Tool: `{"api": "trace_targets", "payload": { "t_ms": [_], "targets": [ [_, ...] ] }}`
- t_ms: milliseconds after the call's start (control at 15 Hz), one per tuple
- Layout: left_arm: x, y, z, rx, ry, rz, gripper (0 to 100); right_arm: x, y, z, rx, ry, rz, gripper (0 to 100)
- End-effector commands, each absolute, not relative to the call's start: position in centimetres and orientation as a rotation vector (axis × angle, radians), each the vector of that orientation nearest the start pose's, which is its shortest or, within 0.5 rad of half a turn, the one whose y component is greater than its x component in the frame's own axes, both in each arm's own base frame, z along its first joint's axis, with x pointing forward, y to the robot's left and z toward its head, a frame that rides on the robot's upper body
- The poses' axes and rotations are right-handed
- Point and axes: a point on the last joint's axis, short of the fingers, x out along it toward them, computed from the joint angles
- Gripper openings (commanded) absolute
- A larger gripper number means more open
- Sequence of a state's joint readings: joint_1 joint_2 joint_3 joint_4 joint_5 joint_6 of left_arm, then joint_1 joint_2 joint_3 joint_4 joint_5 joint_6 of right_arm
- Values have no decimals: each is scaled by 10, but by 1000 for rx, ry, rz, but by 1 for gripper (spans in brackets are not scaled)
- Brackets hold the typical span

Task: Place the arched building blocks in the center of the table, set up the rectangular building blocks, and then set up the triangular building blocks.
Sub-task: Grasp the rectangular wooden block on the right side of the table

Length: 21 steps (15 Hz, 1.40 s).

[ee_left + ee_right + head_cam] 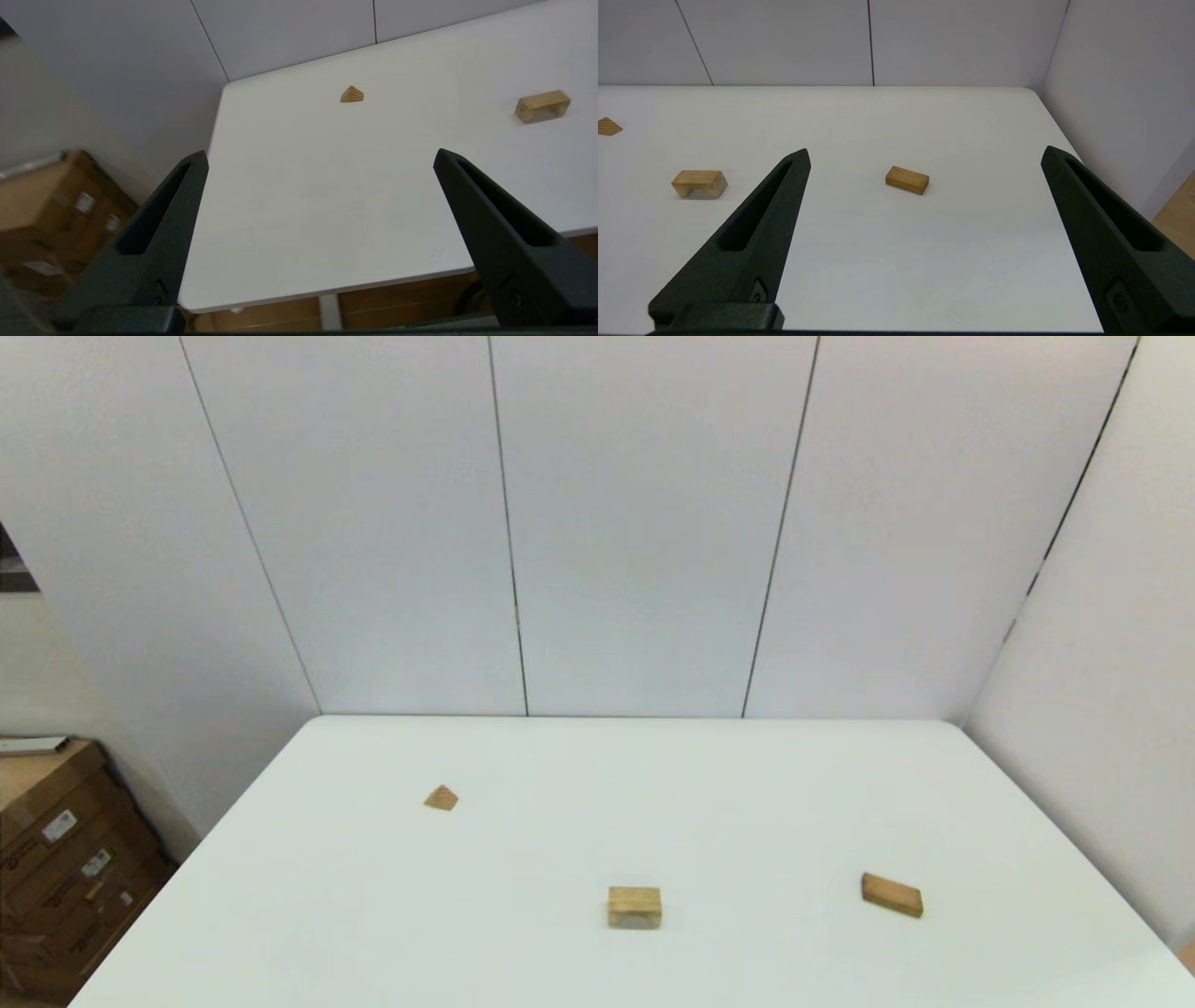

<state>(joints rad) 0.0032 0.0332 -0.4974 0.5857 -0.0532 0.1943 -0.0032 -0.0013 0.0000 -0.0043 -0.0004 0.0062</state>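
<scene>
The arched block [635,906] stands on its two legs near the middle front of the white table [597,775]; it also shows as the arched block [542,106] and the arched block [699,183]. To its right the rectangular block [892,894] lies flat, seen too as the rectangular block [907,179]. The triangular block [441,798] sits at the left rear, also the triangular block [352,94] and the triangular block [608,126]. My left gripper [320,158] is open over the table's near left corner. My right gripper [924,156] is open, short of the rectangular block. Neither arm shows in the head view.
Grey wall panels [597,523] close off the table's back and right side. Brown cardboard boxes [56,868] are stacked on the floor to the left of the table. The table's front edge [327,291] lies under the left gripper.
</scene>
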Motion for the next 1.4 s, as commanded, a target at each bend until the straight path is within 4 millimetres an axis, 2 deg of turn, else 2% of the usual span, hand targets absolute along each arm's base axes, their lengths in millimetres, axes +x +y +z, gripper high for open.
{"api": "trace_targets", "payload": {
  "t_ms": [67, 267, 333, 667, 1400],
  "targets": [
    [-48, -1, 104, 133, 125, -56, 100, -23, 0, 76, 6, -3, -3, 100],
    [-25, -1, 75, 143, 41, -48, 100, -23, 0, 75, 6, -5, -3, 100],
    [-23, -1, 76, 132, -15, -47, 100, -23, 0, 76, 6, -3, -3, 100],
    [-23, 0, 75, 0, 3, 5, 100, -23, 0, 76, 6, -3, -3, 100],
    [-23, 0, 75, 0, 3, 5, 100, -22, 0, 76, 0, 31, -6, 100]
  ]
}}
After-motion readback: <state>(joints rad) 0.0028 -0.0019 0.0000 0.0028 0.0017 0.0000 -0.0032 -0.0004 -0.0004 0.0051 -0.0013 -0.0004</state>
